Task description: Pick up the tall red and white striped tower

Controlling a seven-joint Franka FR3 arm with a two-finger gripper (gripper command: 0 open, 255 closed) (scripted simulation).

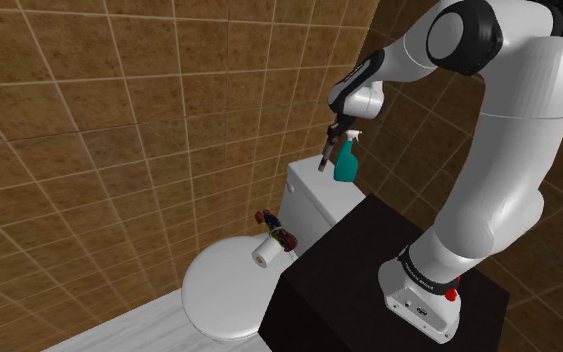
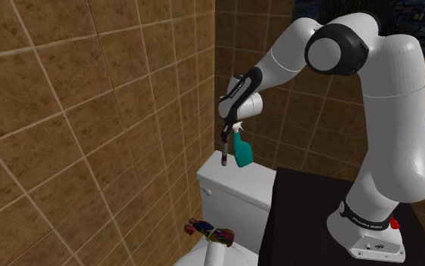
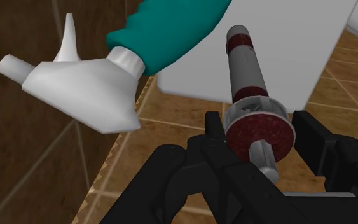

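Note:
My black gripper [image 3: 260,135] is shut on the top end of the red and white striped tower [image 3: 248,73], a slim column with dark red bands. The fingers [image 3: 214,130] press its wide round cap from both sides. In the shoulder view the tower [image 1: 326,158] hangs straight down from the gripper [image 1: 335,128] over the white toilet tank [image 1: 314,205]. The second exterior view has the tower [image 2: 225,149] under the gripper [image 2: 226,127], its lower end close to the tank lid [image 2: 237,185]. Whether it touches the lid I cannot tell.
A teal spray bottle [image 1: 347,160] [image 2: 241,151] with a white trigger head [image 3: 75,83] stands on the tank right beside the tower. On the closed toilet lid [image 1: 231,285] lie a paper roll [image 1: 263,253] and a small multicoloured object [image 1: 277,232] [image 2: 209,230]. Brown tiled walls stand close behind.

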